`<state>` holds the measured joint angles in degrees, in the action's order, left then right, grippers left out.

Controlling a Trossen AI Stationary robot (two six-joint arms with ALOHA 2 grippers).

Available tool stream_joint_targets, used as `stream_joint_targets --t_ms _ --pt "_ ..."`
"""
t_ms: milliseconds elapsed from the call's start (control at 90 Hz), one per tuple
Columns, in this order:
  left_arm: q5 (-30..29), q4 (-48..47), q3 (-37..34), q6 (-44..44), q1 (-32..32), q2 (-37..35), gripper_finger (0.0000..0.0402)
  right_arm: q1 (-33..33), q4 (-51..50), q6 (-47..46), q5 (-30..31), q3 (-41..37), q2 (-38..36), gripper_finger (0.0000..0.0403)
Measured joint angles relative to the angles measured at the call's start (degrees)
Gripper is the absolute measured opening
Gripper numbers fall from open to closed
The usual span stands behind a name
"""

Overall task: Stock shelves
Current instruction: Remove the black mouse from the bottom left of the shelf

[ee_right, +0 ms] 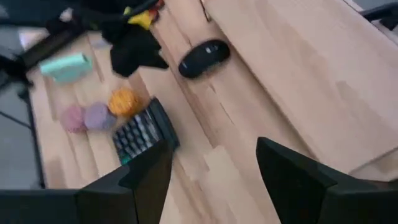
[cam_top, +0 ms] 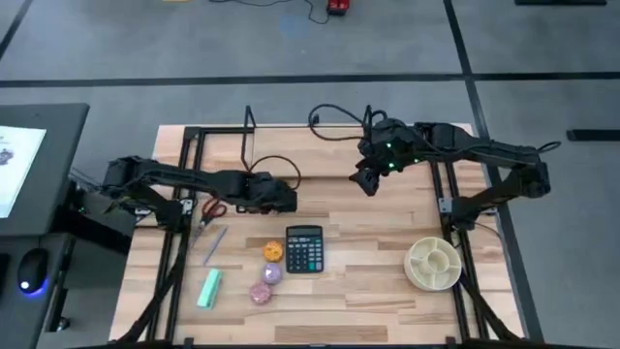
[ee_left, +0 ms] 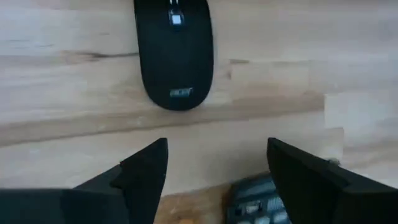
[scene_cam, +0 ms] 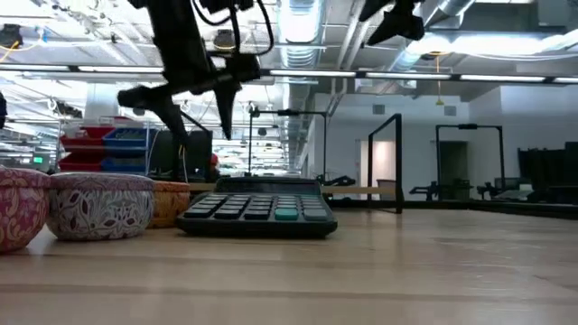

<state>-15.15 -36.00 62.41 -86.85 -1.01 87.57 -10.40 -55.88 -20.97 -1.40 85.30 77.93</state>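
High view: shelves (cam_top: 320,136) long axis across table; left jaws (cam_top: 287,197), right jaws (cam_top: 365,181) spread.

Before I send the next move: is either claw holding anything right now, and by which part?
Nothing is held. The left claw hangs open above the table near the black mouse, not touching it. The right claw is open and empty too.

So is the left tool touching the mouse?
Apart. The left wrist view shows bare wood between the open left tool and the black mouse.
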Motion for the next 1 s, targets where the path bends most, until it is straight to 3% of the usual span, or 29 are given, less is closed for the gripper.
stream_joint_targets --t_ms 222,378,700,1000 --pt "4.9 4.1 0.0 0.5 -3.3 5.5 0.0320 -0.3 -6.7 11.0 0.0 0.0 -0.1 0.0223" --pt "7.4 4.2 0.0 -0.3 -5.1 7.4 0.0330 -0.3 -7.6 18.0 -0.1 0.0 -0.1 0.0223" --pt "2.9 -2.3 0.0 -0.8 -5.8 7.3 0.0331 -1.1 -6.9 21.0 -0.1 0.0 -0.1 0.0223" --pt "-0.7 -0.2 0.0 2.7 -8.7 9.7 0.0331 -1.0 -6.4 21.0 -0.2 0.0 -0.1 0.0223"
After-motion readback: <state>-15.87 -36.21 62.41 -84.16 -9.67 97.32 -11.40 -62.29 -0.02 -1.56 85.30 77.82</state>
